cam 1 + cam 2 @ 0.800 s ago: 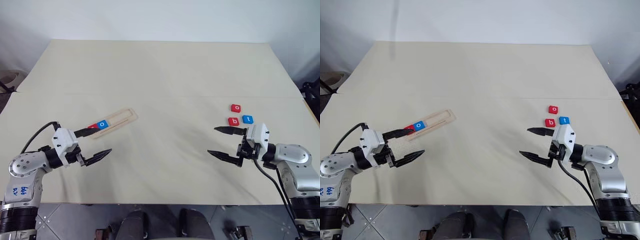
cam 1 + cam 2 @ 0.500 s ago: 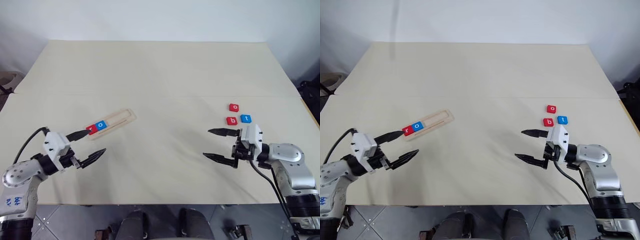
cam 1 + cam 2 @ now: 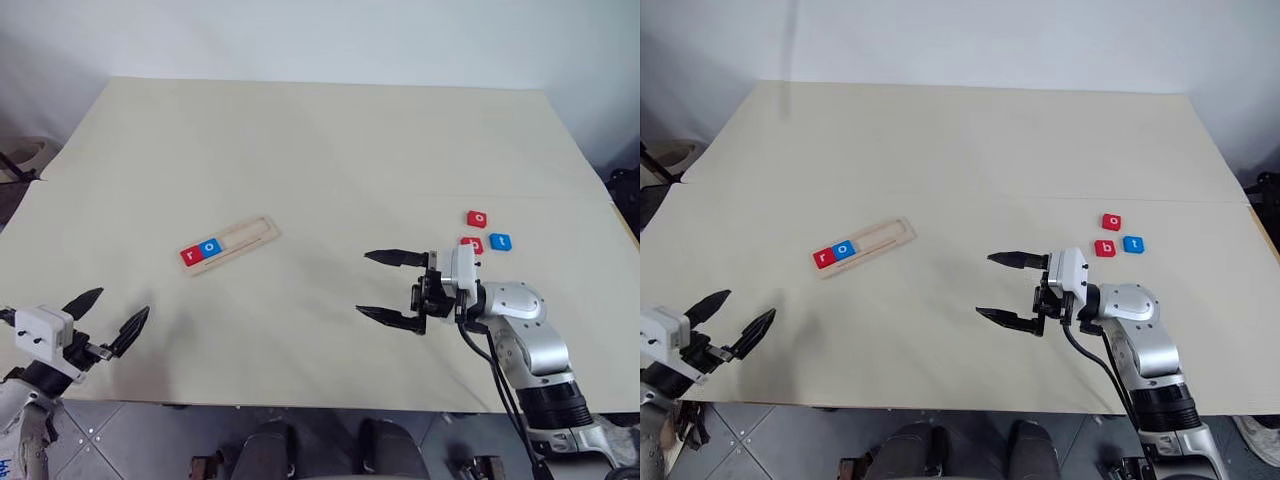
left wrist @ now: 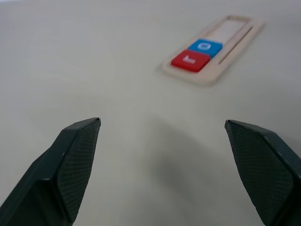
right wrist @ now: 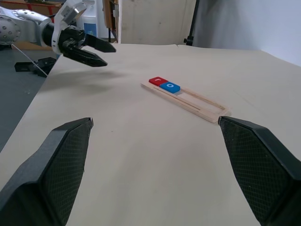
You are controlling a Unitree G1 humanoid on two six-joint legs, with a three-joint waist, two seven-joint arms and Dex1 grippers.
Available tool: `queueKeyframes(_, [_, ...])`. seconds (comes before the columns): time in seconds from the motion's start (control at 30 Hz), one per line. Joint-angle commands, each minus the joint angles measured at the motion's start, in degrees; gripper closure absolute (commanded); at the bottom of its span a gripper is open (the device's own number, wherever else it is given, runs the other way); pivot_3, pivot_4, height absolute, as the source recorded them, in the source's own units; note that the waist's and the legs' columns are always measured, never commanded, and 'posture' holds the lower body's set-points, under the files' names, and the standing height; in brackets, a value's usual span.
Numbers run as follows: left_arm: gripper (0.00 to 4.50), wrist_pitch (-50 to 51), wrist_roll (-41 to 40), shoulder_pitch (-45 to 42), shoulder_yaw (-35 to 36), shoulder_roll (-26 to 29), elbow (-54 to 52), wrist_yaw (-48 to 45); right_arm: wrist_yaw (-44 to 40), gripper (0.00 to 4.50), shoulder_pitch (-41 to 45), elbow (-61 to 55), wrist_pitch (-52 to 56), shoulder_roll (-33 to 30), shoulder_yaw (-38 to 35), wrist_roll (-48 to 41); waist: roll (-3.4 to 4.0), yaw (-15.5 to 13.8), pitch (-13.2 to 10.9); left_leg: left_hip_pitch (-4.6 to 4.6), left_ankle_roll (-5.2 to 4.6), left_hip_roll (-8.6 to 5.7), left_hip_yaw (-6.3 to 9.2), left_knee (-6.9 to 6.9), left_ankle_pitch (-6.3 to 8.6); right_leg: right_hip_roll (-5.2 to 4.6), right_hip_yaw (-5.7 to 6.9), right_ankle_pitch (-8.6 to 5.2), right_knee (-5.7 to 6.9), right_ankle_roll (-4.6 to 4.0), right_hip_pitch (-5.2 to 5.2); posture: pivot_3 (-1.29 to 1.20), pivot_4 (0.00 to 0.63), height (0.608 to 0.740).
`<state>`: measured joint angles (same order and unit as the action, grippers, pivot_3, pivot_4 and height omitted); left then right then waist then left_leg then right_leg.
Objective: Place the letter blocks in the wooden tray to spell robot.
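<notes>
Jaws on both grippers stand wide apart, nothing between them. Right gripper [image 3: 392, 287] hovers above bare tabletop, pointing toward the robot's left, with 3 loose letter blocks close behind its wrist: red o [image 3: 477, 218], red b [image 3: 472, 245], blue t [image 3: 500, 241]. Left gripper [image 3: 108, 315] sits at the near left edge of the table [image 3: 300, 140], well apart from the wooden tray [image 3: 228, 244]. Tray lies at a slant left of centre; red r [image 3: 191, 254] and blue o [image 3: 209, 246] sit touching each other at its nearer end, the rest of the groove bare. Surface is pale beige, 2 sections meeting at a faint seam across the middle; white wall behind, grey floor below the near edge. Versus 0.8 s ago: left gripper has drawn back from beside the tray to the table edge; right gripper has shifted toward centre, away from the 3 blocks; blocks and tray themselves unchanged.
</notes>
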<state>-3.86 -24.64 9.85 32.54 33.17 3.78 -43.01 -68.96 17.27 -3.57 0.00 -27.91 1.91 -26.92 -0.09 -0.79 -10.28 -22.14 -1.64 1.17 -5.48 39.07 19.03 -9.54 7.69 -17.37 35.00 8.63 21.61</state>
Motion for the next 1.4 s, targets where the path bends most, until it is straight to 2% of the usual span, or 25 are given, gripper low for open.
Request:
queueKeyframes(0.03, [0.0, 0.36, 0.16, -4.86, -2.26, 3.76, 3.18, -2.93, 0.33, 0.03, -0.5, -2.32, -0.68, -1.24, -1.2, -0.23, 0.0, 0.04, 0.0, 0.0, 0.0, 0.0, 0.0, 0.0, 0.0, 0.01, 0.02, 0.0, 0.03, 0.0, 0.0, 0.0, 0.15, 0.74])
queueKeyframes(0.23, [0.0, -1.58, 6.76, -21.0, -12.44, 11.2, 19.5, -10.48, 1.03, 0.03, -0.95, -2.92, 0.22, -3.19, -2.28, -0.33, 0.0, 0.41, 0.0, -0.01, 0.01, -0.24, -0.08, -0.01, 0.0, 0.08, 0.02, 0.0, 0.02, 0.0, 0.05, 0.0, 0.15, 0.74])
queueKeyframes(0.53, [0.0, -6.96, 12.96, -39.72, -21.19, 13.09, 43.32, -18.98, 2.29, 0.03, -1.4, -4.73, 1.14, -5.04, -3.07, -0.52, -0.04, 1.26, -0.01, -0.04, 0.02, -0.28, -0.21, -0.04, 0.0, 0.13, 0.07, 0.0, 0.07, 0.0, 0.14, 0.0, 0.15, 0.74])
queueKeyframes(0.87, [0.0, -11.14, 16.5, -43.3, -24.86, 13.22, 53.26, -23.56, 4.04, 0.03, -1.95, -6.74, 2.32, -5.72, -4.17, -0.88, -0.05, 1.13, -0.01, 0.0, 0.02, -0.26, -0.22, -0.01, 0.0, 0.13, 0.03, 0.0, 0.12, 0.0, 0.14, 0.0, 0.15, 0.74])
queueKeyframes(1.03, [1.07, -12.96, 16.44, -44.13, -25.33, 12.51, 54.85, -23.82, 4.33, 0.0, -2.14, -7.22, 2.63, -6.22, -4.37, -0.92, -0.05, 1.15, -0.01, 0.03, 0.02, -0.26, -0.23, 0.0, 0.0, 0.13, 0.0, 0.0, 0.15, 0.0, 0.13, 0.0, 0.15, 0.74])
queueKeyframes(1.27, [1.07, -14.93, 15.81, -43.34, -25.34, 11.5, 54.58, -22.87, 4.82, 0.0, -2.86, -8.39, 3.49, -6.78, -4.42, -1.15, -0.05, 1.08, 0.0, 0.04, 0.01, -0.27, -0.22, 0.02, 0.0, 0.11, -0.01, 0.0, 0.2, 0.0, 0.12, 0.0, 0.15, 0.74])
queueKeyframes(1.4, [1.07, -15.79, 14.04, -41.85, -25.51, 10.2, 48.93, -25.53, 4.81, 0.0, -3.71, -8.83, 4.13, -7.5, -4.81, -1.24, -0.05, 1.07, 0.0, 0.03, 0.01, -0.27, -0.22, 0.03, 0.0, 0.1, -0.01, 0.0, 0.21, 0.0, 0.12, 0.0, 0.15, 0.74])
